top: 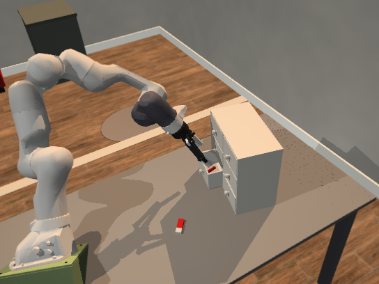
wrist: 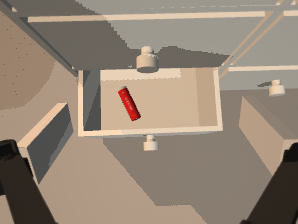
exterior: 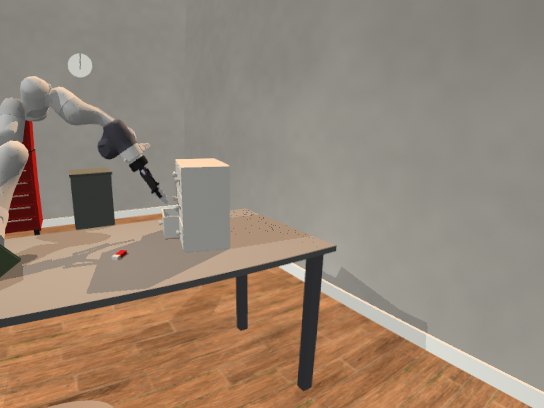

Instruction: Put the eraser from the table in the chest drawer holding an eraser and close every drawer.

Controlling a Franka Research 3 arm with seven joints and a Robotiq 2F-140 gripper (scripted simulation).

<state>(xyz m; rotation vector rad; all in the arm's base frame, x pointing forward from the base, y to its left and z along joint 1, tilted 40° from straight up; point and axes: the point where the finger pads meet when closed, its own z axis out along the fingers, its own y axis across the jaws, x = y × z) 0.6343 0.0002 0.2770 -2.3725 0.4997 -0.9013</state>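
Taking the small chest [top: 251, 139] as the landmark and going left to right in the top view: the arm's green pedestal [top: 78, 255] stood at the far left of the bench [top: 306, 209], well apart from the chest. Nearer, on the bench in front of the chest's drawer face and well clear of it, lay the red-and-white eraser [top: 180, 225], flat and untouched. Next came the tool [top: 203, 159], tilted down toward the chest and hovering just above the one drawer [top: 213, 177] that stood pulled partway out of the chest's front. Its fingers were spread fully wide, with nothing between them. In the wrist view the dark fingertips framed the open tray from either side, and inside the tray lay a single red cylindrical thing [wrist: 129, 104], slanted toward the tray's left wall; it looked like a small battery or marker rather than an eraser, though the print on it was too small to read. The other drawers of the chest appeared shut, their knobs [wrist: 276, 89] showing against the front. As a judgement, the step in hand was inspection: this drawer seemed not to be the one with the matching eraser. The next move probably called for lifting the gripper up and away from this tray, leaving it pulled out.
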